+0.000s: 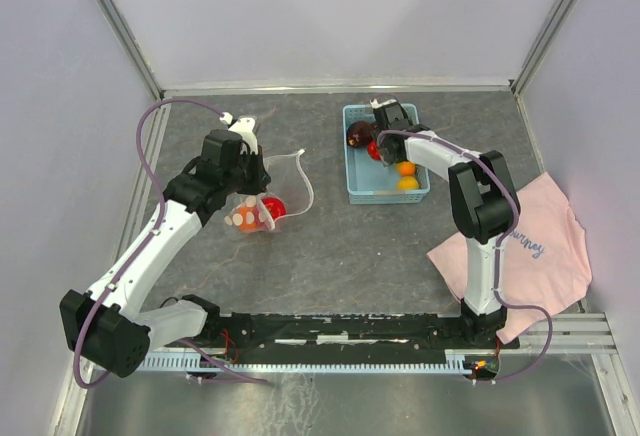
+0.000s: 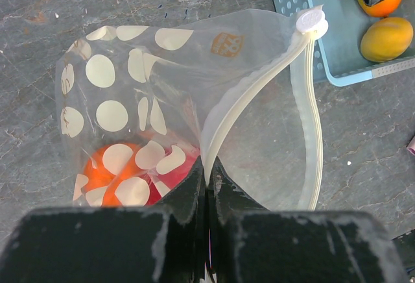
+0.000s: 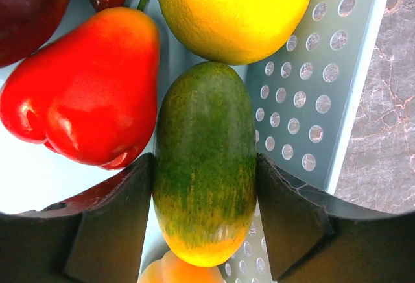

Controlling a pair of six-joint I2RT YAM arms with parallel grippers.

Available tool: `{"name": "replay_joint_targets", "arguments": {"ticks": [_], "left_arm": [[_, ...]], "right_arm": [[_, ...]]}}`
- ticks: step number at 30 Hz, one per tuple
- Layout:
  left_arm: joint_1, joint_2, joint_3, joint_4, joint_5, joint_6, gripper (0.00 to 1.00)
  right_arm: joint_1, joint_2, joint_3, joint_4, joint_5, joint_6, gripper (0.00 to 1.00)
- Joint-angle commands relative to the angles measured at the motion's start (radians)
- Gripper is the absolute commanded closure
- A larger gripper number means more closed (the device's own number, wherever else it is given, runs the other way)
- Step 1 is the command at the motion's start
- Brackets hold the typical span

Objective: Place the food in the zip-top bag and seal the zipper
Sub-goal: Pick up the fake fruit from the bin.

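My left gripper is shut on the zipper edge of the clear polka-dot zip-top bag, which it holds up open. An orange piece and a red piece of food sit inside the bag. My right gripper is down in the light blue basket, closing on a green-and-yellow toy fruit. Beside it lie a red pepper, a yellow fruit and a dark purple piece.
A pink cloth lies at the right of the table, under the right arm. The basket's perforated wall is close on the right of my right gripper. Grey table lies between bag and basket.
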State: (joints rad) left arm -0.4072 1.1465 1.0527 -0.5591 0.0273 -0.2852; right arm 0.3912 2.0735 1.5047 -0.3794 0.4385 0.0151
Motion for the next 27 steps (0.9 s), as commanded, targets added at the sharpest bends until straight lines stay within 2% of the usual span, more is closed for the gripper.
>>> {"name": "replay_joint_targets", "arguments": {"ticks": [1,7,13,27], "left_arm": [[-0.001,-0.006,0.014,0.031,-0.005,-0.002,0.97],[-0.001,-0.005,0.015,0.03,-0.002,-0.003,0.97],[-0.001,-0.005,0.015,0.031,0.003,-0.005,0.97],[-0.001,-0.003,0.014,0.031,0.002,-0.003,0.97]], "right_arm": [[-0.008,0.008,0.041,-0.031,-0.017,0.025,0.35],[-0.008,-0.048,0.003,-0.03,-0.026,0.044,0.45],[-0.008,-0.118,-0.025,-0.045,-0.029,0.073,0.51],[-0.005,-0.361,-0.179,-0.018,-0.185,0.203,0.59]]}}
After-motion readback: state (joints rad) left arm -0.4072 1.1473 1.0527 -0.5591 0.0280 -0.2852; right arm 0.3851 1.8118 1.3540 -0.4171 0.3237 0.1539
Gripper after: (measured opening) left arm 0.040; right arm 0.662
